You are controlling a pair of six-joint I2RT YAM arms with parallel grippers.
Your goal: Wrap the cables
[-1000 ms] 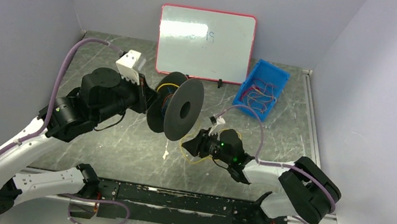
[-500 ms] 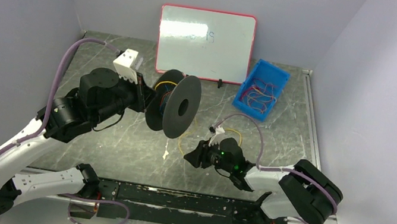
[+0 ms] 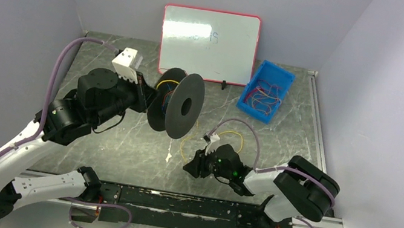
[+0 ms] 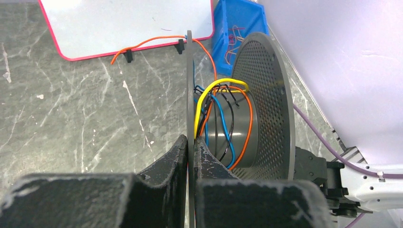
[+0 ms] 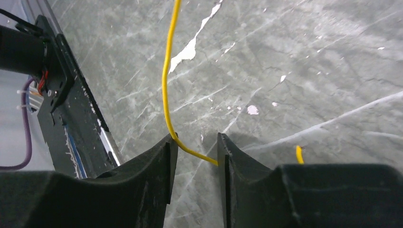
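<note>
Left fingers [image 4: 166,161] clamp spool [image 4: 266,104]; right fingers [image 5: 147,171] narrowly apart, yellow cable [image 5: 166,71] rising between them.

My left pincer [image 3: 148,98] is raised above the table [image 3: 294,135], its tip against the rear disc of a black spool [image 3: 185,106] that it holds on edge in the air. A few turns of yellow and orange cable [image 3: 163,86] show between the spool's two discs. My right pincer [image 3: 192,165] sits low, close to the table, nearer my bases and just right of the spool. From above I cannot tell how its jaws stand. A loose yellow cable [image 3: 183,146] loops between spool and right pincer. A whiteboard [image 3: 207,44] leans against the far wall. Right of it is a blue bin [image 3: 280,74] holding more tangled cables [image 3: 263,101].
</note>
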